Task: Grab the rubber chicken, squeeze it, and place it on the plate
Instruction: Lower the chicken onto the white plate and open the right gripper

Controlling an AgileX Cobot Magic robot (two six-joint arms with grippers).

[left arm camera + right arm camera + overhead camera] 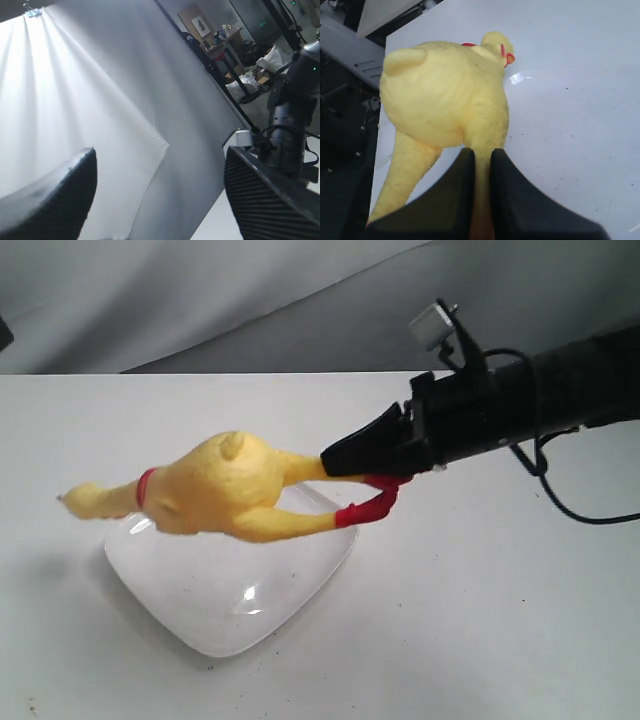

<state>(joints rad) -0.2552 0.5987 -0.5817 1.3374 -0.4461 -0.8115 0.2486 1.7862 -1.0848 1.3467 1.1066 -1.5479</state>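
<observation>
Rubber chicken: held lengthwise, roughly level, over the plate. Exterior view, entries from the 9 o'clock side to the 3 o'clock side.

- Head points to 9 o'clock and overhangs the plate's edge on that side. Red collar sits just behind it on the thin neck.
- Body sits over the far half of the plate. It does not touch the plate.
- Plate is white, glossy and rounded-square, and lies flat on the white table at 6 o'clock of the body.
- Both legs run toward 3 o'clock. The nearer leg hangs free and ends in a red foot over the plate's 3 o'clock edge.
- Right gripper: black fingers clamped on the farther leg. The right wrist view confirms it, with the two fingers pressed against either side of one yellow leg and the other leg loose beside them.
- Right arm comes in from 3 o'clock. A small grey camera is mounted on top, and a black cable loops down behind it.

Left gripper: seen only in the left wrist view. Fingers are wide apart with nothing between them, and it faces a pale backdrop cloth.
</observation>
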